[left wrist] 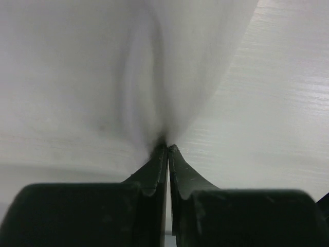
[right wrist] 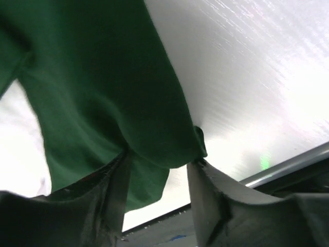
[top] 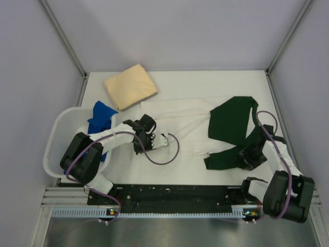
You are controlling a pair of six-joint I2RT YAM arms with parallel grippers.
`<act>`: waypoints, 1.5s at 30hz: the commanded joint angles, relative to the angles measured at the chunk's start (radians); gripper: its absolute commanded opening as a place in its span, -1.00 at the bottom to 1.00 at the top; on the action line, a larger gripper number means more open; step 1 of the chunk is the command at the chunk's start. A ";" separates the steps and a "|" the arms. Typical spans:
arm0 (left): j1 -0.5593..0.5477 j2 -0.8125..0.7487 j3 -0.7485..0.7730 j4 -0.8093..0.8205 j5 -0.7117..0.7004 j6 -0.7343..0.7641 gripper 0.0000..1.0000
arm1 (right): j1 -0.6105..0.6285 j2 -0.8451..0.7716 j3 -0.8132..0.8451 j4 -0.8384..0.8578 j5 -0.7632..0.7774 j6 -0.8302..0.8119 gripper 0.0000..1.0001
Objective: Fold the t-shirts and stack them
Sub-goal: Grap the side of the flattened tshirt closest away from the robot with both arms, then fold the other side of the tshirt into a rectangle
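Flanking white shirt [top: 190, 123]: basket [top: 54, 141], tan shirt [top: 130, 85]

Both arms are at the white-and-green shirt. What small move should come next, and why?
Probably close the right gripper on the dark green sleeve before lifting: its jaws stand apart with the sleeve between them, while the left gripper is pinched shut on the white cloth.

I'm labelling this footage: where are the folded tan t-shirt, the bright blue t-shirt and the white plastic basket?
folded tan t-shirt [top: 130, 86]: top external view, middle of the cloth.
bright blue t-shirt [top: 102, 114]: top external view, its upper fold.
white plastic basket [top: 59, 136]: top external view, left wall.
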 commanded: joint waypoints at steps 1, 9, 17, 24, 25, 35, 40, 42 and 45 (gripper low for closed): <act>0.002 -0.021 0.015 0.036 -0.035 -0.045 -1.00 | -0.002 0.073 -0.024 0.117 -0.020 -0.006 -0.28; 0.030 -0.023 0.110 0.010 -0.113 -0.121 -1.00 | -0.011 0.041 0.061 0.126 -0.018 -0.084 -1.00; 0.074 0.032 0.285 -0.074 -0.067 -0.155 -1.00 | -0.009 0.072 0.279 0.083 -0.089 -0.268 -1.00; 0.132 0.192 0.426 -0.091 -0.106 -0.166 -1.00 | -0.011 0.348 0.529 0.103 -0.164 -0.345 -1.00; 0.140 0.213 0.440 -0.090 -0.110 -0.163 -1.00 | -0.009 0.389 0.551 0.111 -0.175 -0.345 -1.00; 0.171 0.364 0.568 -0.068 -0.106 -0.183 -1.00 | 0.015 0.687 0.790 0.155 -0.210 -0.331 -0.67; 0.175 0.411 0.592 -0.076 -0.110 -0.184 -1.00 | 0.020 0.683 0.826 0.106 -0.117 -0.357 -0.34; 0.177 0.411 0.589 -0.083 -0.094 -0.187 -0.99 | 0.032 0.631 0.792 0.079 -0.028 -0.372 -0.31; 0.178 0.405 0.578 -0.085 -0.078 -0.190 -1.00 | 0.054 0.519 0.692 0.075 0.018 -0.363 -0.37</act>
